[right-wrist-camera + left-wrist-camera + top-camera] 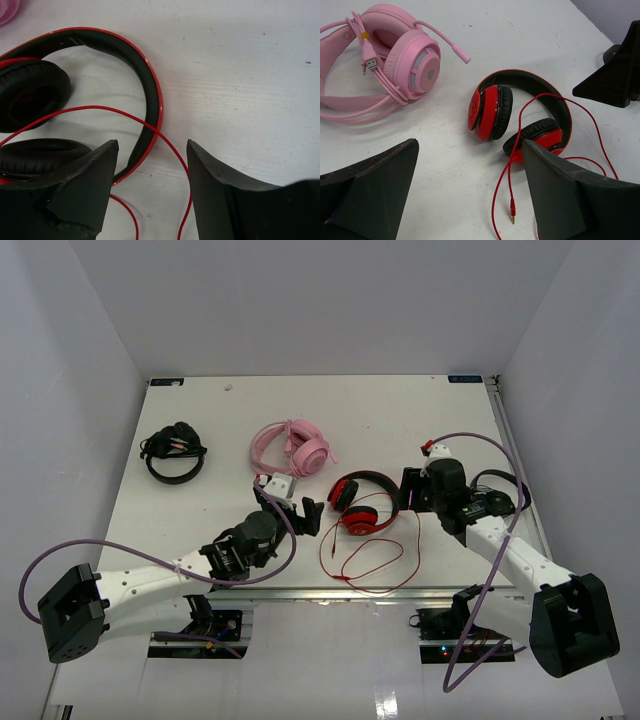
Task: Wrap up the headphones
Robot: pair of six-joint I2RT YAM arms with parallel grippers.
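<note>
The red headphones lie flat on the white table between my two grippers, ear pads facing each other, band toward the right. Their thin red cable lies in loose loops toward the near edge. In the left wrist view the headphones are ahead and to the right, and the cable's plug lies free on the table. My left gripper is open and empty, just left of them. My right gripper is open, low at the band, with a strand of cable between its fingers.
Pink headphones with a bundled cable lie just behind the left gripper, also in the left wrist view. Smaller black headphones lie at the far left. White walls close in the table on three sides.
</note>
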